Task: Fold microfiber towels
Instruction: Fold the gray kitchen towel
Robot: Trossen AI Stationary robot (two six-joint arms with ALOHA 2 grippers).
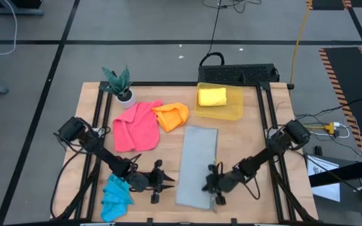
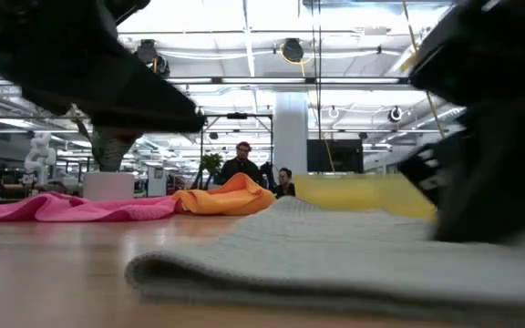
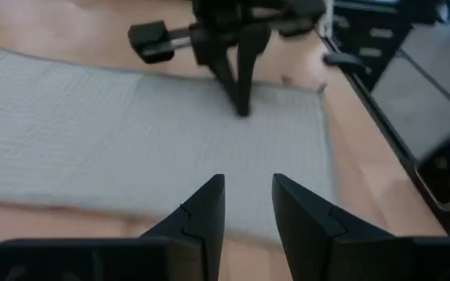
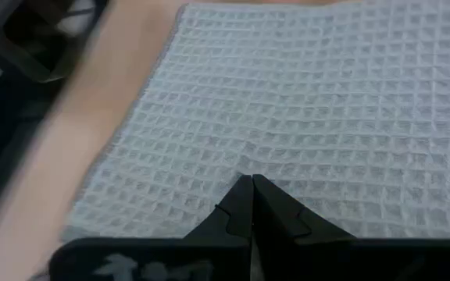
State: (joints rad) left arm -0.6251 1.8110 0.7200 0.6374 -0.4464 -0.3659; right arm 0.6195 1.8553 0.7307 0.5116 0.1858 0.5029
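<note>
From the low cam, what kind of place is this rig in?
Probably a large open lab or workshop. Behind the wooden table the low view shows a high ceiling with strip lights, a white pillar and two people seated far back.

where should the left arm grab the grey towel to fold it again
Take the grey towel at its near left corner, coming in from its left edge, where the left end effector waits open. It lies flat and long, already folded once, so that free corner can be pinched and lifted across.

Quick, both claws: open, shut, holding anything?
Left claw: open, empty, beside the grey towel.
Right claw: shut, tips on the grey towel.
</note>
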